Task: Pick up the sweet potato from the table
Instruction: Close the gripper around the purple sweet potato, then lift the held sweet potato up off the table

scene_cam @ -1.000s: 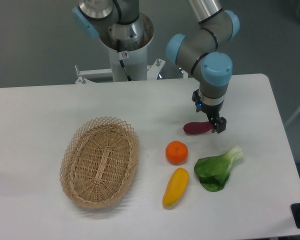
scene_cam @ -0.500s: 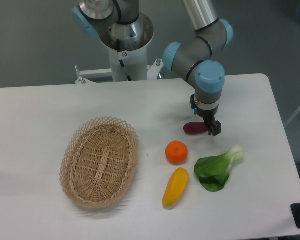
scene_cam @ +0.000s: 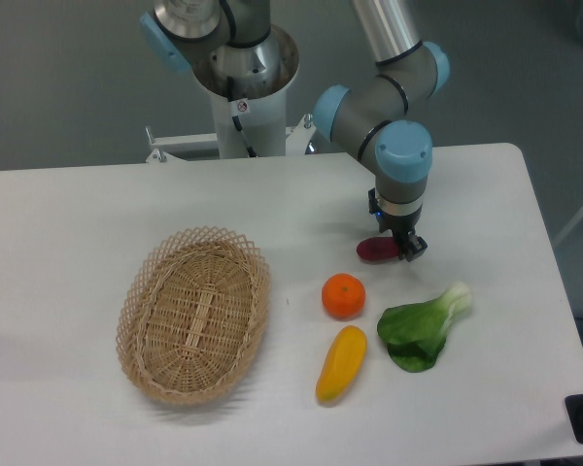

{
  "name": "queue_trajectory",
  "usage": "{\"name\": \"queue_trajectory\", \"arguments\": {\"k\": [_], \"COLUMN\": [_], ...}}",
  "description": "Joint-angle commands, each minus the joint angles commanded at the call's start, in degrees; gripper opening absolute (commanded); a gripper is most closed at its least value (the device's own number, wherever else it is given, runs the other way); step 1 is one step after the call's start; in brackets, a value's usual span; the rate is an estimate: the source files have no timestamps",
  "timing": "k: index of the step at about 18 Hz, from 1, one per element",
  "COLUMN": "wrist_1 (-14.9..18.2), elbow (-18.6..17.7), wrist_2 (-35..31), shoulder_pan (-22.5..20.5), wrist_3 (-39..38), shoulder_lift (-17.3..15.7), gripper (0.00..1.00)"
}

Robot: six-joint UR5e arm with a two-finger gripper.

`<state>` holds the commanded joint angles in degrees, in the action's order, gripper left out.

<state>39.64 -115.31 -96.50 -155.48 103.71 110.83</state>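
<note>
The sweet potato [scene_cam: 372, 250] is a small dark purple-red tuber lying on the white table [scene_cam: 78, 223], just above the orange. My gripper [scene_cam: 401, 246] is down at table level over the potato's right end. Its jaws straddle that end, with the near finger [scene_cam: 414, 248] in front of the tuber and the far finger hidden behind it. The jaws look open and have not lifted the potato, which rests on the table. The right part of the tuber is hidden by the gripper.
An orange [scene_cam: 343, 295] lies just below the potato. A yellow elongated vegetable [scene_cam: 341, 363] and a green bok choy [scene_cam: 423, 328] lie nearer the front. A wicker basket [scene_cam: 195, 313] stands at the left. The robot base [scene_cam: 243, 87] is at the back.
My gripper has moved left, from beside the sweet potato's right tip to over its right end, covering more of it. The potato has not moved.
</note>
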Motion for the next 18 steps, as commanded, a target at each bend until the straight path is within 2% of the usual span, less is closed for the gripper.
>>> {"name": "queue_trajectory", "arguments": {"k": [2,5,10,12,15,18], "wrist_1": [0.0,0.1,0.5,0.9,1.0,1.1], "elbow": [0.1,0.4,1.4,2.7,5.0,6.4], "wrist_2": [0.0,0.0,0.8,1.7,6.7,11.4], "shoulder_pan": [0.0,-0.1,-0.4,-0.1,0.7,1.0], "wrist_3": [0.0,0.1,-0.5,-5.0,-10.7,-14.8], "shoulder_lift": [-0.1,-0.5,-3.1,-4.3,-5.0,-7.5], "gripper": [0.30,0.30,0.29,0.29,0.30,0.30]}}
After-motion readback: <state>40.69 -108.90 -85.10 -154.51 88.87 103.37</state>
